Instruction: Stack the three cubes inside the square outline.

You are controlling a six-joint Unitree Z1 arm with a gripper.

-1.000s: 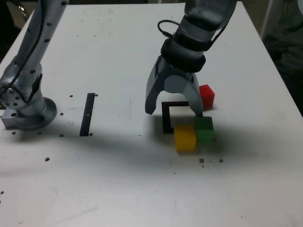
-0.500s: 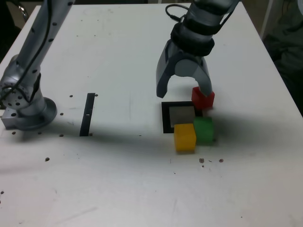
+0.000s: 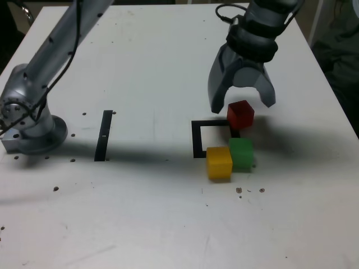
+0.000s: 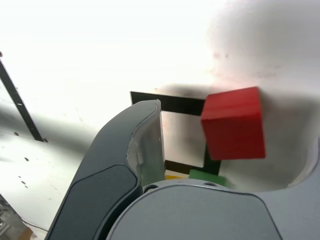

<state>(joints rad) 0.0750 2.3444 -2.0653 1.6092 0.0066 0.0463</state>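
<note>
The red cube (image 3: 240,114) rests on the far right corner of the square outline (image 3: 198,138), partly over its black frame. At the outline's near edge sit the yellow cube (image 3: 219,162) and, touching it on the exterior view's right, the green cube (image 3: 241,153). My gripper (image 3: 242,105) hangs open just above and behind the red cube, one finger to each side of it, holding nothing. The wrist view has the red cube (image 4: 232,123) between my jaws, beside one grey finger (image 4: 137,145), with the outline (image 4: 172,102) and slivers of green (image 4: 205,175) and yellow (image 4: 172,176) below.
A straight black strip (image 3: 104,135) lies on the white table (image 3: 140,213) to the exterior view's left of the outline. The arm's grey base (image 3: 31,126) stands at the far left. Small dark specks dot the table. Its right edge runs well to the right of the gripper.
The open gripper has swung from over the outline to the exterior view's right and back, ending over the red cube. No cube has moved.
</note>
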